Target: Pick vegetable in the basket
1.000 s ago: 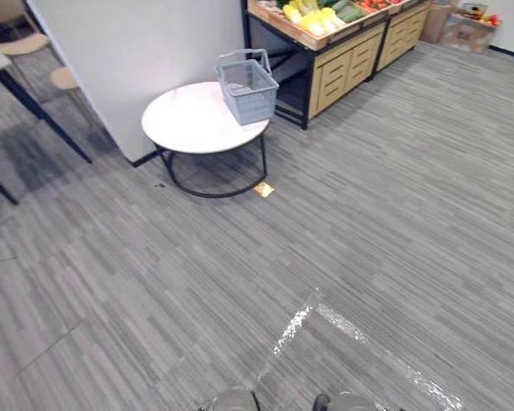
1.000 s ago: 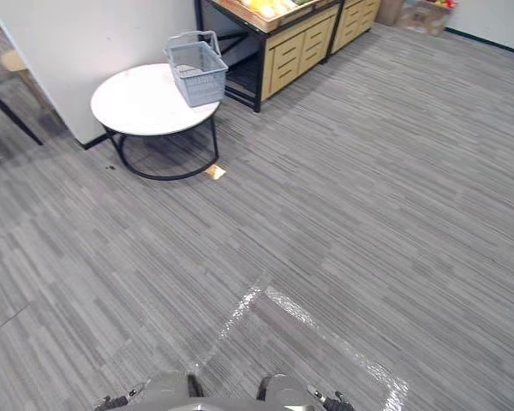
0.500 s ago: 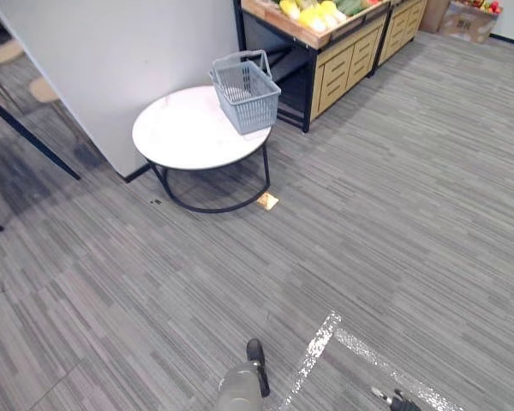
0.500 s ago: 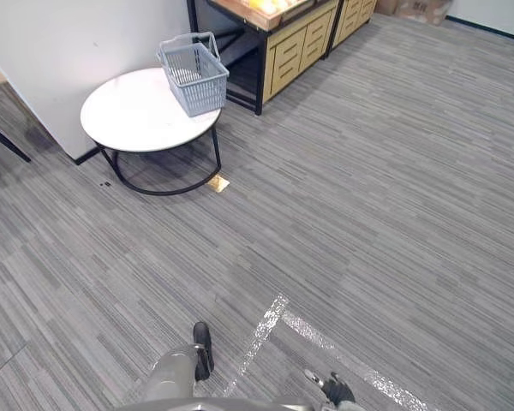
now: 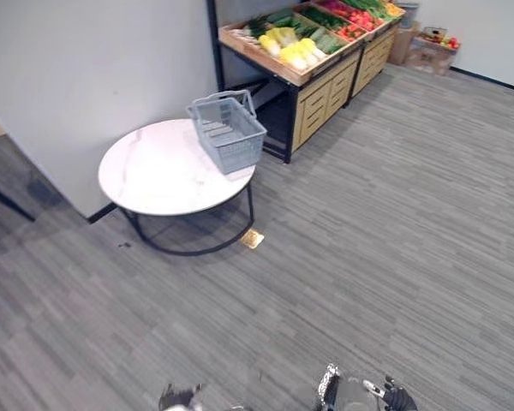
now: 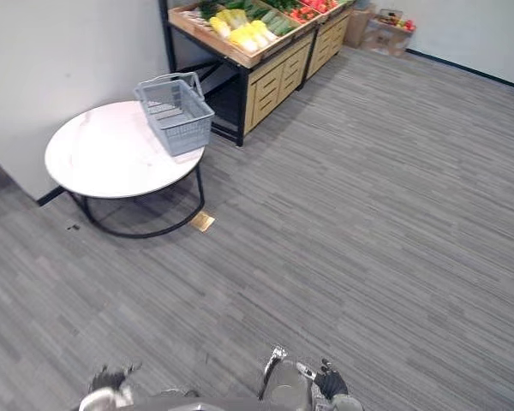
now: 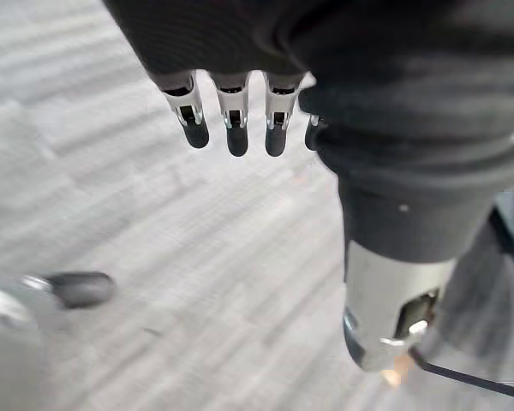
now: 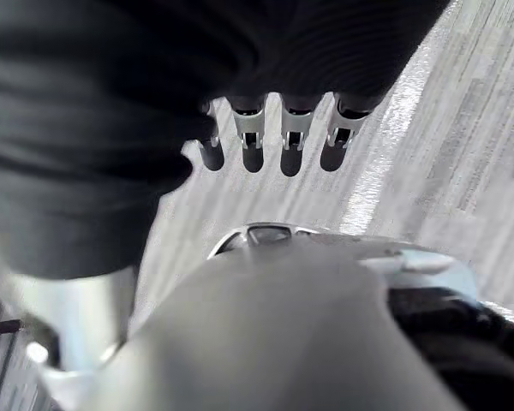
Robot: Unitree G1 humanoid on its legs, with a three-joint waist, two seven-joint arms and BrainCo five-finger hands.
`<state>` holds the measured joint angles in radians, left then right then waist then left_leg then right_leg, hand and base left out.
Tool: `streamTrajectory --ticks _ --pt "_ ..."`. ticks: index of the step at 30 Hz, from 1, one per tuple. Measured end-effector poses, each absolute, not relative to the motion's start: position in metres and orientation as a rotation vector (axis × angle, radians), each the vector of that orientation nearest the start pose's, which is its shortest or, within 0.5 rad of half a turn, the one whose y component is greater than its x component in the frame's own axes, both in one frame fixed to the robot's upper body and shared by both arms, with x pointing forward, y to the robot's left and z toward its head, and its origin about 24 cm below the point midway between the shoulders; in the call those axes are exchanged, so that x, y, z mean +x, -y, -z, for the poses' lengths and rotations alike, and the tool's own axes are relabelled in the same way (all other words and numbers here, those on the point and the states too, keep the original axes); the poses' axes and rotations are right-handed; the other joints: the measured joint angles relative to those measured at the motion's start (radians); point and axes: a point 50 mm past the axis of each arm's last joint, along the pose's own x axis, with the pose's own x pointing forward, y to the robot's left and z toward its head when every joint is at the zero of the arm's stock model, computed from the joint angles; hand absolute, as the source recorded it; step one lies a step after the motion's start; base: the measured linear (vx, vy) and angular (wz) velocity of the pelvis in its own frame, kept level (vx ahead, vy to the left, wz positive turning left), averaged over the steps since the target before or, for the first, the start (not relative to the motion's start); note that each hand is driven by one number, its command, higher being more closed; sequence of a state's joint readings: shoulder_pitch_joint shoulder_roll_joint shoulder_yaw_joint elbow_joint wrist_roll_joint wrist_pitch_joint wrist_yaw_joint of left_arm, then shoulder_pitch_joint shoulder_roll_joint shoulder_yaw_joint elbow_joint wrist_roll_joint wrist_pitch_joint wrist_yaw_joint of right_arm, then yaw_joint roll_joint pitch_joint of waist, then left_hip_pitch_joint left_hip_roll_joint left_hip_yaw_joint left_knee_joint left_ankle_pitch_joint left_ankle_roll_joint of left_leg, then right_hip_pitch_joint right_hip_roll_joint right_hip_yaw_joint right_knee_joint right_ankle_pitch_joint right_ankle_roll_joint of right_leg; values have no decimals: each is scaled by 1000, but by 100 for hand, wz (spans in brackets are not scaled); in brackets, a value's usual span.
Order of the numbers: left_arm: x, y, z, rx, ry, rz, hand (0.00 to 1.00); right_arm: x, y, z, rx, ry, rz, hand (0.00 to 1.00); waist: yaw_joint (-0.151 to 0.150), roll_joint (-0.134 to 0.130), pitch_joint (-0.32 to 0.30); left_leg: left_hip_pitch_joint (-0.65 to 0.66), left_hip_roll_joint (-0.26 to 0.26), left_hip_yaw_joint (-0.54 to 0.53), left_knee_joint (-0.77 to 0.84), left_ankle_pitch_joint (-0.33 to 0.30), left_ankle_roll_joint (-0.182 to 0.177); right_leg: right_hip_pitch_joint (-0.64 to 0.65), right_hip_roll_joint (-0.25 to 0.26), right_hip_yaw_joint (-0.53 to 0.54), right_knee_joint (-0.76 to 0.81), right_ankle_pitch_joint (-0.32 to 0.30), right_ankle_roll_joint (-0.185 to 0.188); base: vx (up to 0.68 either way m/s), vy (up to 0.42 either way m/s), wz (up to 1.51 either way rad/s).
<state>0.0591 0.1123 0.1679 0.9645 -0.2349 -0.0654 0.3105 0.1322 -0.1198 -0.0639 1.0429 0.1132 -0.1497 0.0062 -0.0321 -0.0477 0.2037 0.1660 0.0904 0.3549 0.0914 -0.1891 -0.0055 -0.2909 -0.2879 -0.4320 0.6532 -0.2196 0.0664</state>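
Straight, slack and empty, the fingers of the left hand (image 7: 234, 111) and the right hand (image 8: 293, 137) hang low over the grey floor (image 5: 368, 240), apparently because nothing lies within reach. Well ahead, the grey basket (image 5: 228, 133) sits at the edge of a round white table (image 5: 150, 175), seemingly empty, on the side nearest the produce. The vegetables (image 5: 289, 47) lie in trays on the wooden stand (image 5: 325, 81) just beyond it, so an approach likely comes first.
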Motion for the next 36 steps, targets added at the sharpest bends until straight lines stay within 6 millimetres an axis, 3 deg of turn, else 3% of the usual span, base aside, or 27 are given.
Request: streamTrajectory --ticks 1,2,3,4,5,6,7,8,9,10,12,13,14,16,18,19,20,21,24,26,28,30,31,32,34,35,36 --pt "126 -232 139 -50 -907 -631 0 86 209 156 19 -1001 214 0 0 3 0 10 11 0 0 -5 -8 -12 19 3 -99 28 4 375 -180 5" --pt "140 -231 133 -76 -849 -628 0 84 208 157 12 -1002 219 0 -3 4 1 29 26 -5 -1 -17 -31 -19 49 23 -312 110 7 450 -229 15" --pt "147 -230 130 -103 -810 -636 0 84 208 157 -3 -1004 214 0 -9 -2 1 52 30 -11 -1 -32 -55 -9 67 70 -512 194 36 473 -262 21" --pt "148 -230 129 -114 -799 -642 0 84 206 157 -8 -1005 207 0 -13 -10 3 65 25 -12 0 -41 -70 1 66 93 -571 200 47 487 -317 29" --pt "147 -229 130 -119 -790 -643 0 85 203 157 -14 -1007 192 0 -20 -20 6 101 18 -37 8 -83 -115 7 52 128 -567 252 54 464 -335 21" --pt "148 -221 131 -155 -788 -635 0 89 211 155 -60 -1003 180 0 -21 18 30 120 57 -52 41 -115 -107 -1 72 136 -473 281 49 456 -348 19" --pt "149 -217 131 -165 -788 -627 0 90 214 154 -76 -1003 178 0 -20 33 35 119 76 -71 59 -131 -99 -10 84 136 -432 279 47 407 -338 12" --pt "149 -213 131 -172 -781 -618 0 90 219 154 -90 -1005 181 0 -18 64 30 119 102 -88 85 -164 -78 -25 104 135 -364 269 30 363 -330 10" --pt "146 -209 133 -172 -786 -601 0 93 227 151 -110 -1003 188 0 -13 95 16 120 142 -104 111 -229 -41 -70 131 126 -246 217 -42 351 -309 0" --pt "145 -209 133 -172 -790 -598 0 95 228 151 -115 -1005 186 0 -9 108 7 121 147 -106 124 -240 -26 -88 133 125 -199 188 -57 432 -332 -23" --pt "136 -209 137 -167 -819 -603 0 100 232 150 -117 -1015 189 0 10 102 11 79 165 -120 276 -169 -19 -98 133 131 -129 128 -84 310 -238 -23" --pt "126 -206 142 -165 -856 -605 0 97 232 151 -106 -1027 192 0 5 115 13 1 219 -120 463 -98 -38 -47 149 106 -153 111 -98 272 -239 9" --pt "116 -201 147 -153 -894 -597 0 89 235 152 -97 -1051 206 0 5 138 11 -61 289 -125 618 24 -76 24 184 83 -215 106 -99 346 -249 16" --pt "95 -202 154 -141 -966 -615 0 83 234 154 -98 -1070 193 0 12 140 7 -141 324 -129 760 116 -103 122 206 57 -314 106 -99 370 -84 22" --pt "84 -205 157 -150 -1005 -659 0 82 233 154 -94 -1071 194 0 10 133 7 -232 308 -69 853 59 -91 201 207 47 -399 109 -95 300 -26 42" --pt "76 -208 159 -154 -1030 -697 0 81 232 155 -91 -1077 194 0 15 129 8 -269 289 -14 840 18 -90 250 207 47 -451 111 -92 302 -36 28" --pt "61 -210 162 -150 -1083 -728 0 81 233 155 -93 -1075 194 0 26 126 8 -287 264 46 729 -13 -84 298 202 46 -501 118 -82 248 -30 17" --pt "58 -210 163 -147 -1099 -732 0 81 233 155 -93 -1073 194 0 30 125 8 -287 260 56 693 -14 -83 304 200 46 -510 119 -79 223 -4 -4" --pt "22 -201 170 -107 -1263 -714 0 84 233 153 -101 -1044 190 0 40 119 7 -283 171 68 256 28 -91 366 170 32 -564 133 -47 222 76 0" --pt "2 -199 172 -100 -1350 -734 0 83 232 153 -110 -1029 189 0 47 114 8 -301 126 56 -21 126 -103 410 146 22 -599 131 -16 348 202 16" --pt "-8 -199 172 -101 -1383 -761 0 79 232 155 -110 -1039 195 0 58 115 8 -343 145 35 -26 130 -105 447 141 7 -611 117 13 373 252 22" --pt "-25 -199 172 -75 -1424 -771 0 75 233 156 -114 -1051 204 0 66 119 9 -351 170 35 -11 143 -97 512 138 -3 -606 78 72 455 335 20" --pt "-33 -199 172 -62 -1449 -771 0 74 232 156 -116 -1055 204 0 74 110 8 -332 167 46 23 201 -83 540 109 3 -589 55 97 454 299 -7" --pt "-41 -197 171 -42 -1475 -757 0 77 222 159 -104 -1055 181 0 78 60 -4 -327 120 58 72 208 -78 556 53 6 -571 28 99 529 325 -9" --pt "-39 -200 171 -24 -1468 -748 0 82 210 159 -82 -1037 164 0 83 19 -16 -340 80 59 125 191 -55 556 -1 9 -524 3 85 427 242 5" --pt "-37 -203 171 4 -1470 -726 0 86 207 159 -73 -1026 161 0 81 3 -16 -343 60 58 168 162 -20 547 -36 16 -448 6 90 319 173 19" --pt "-36 -204 171 19 -1471 -715 0 86 208 159 -70 -1025 166 0 78 -8 -22 -343 55 53 190 144 -11 529 -53 27 -386 14 102 368 245 33"
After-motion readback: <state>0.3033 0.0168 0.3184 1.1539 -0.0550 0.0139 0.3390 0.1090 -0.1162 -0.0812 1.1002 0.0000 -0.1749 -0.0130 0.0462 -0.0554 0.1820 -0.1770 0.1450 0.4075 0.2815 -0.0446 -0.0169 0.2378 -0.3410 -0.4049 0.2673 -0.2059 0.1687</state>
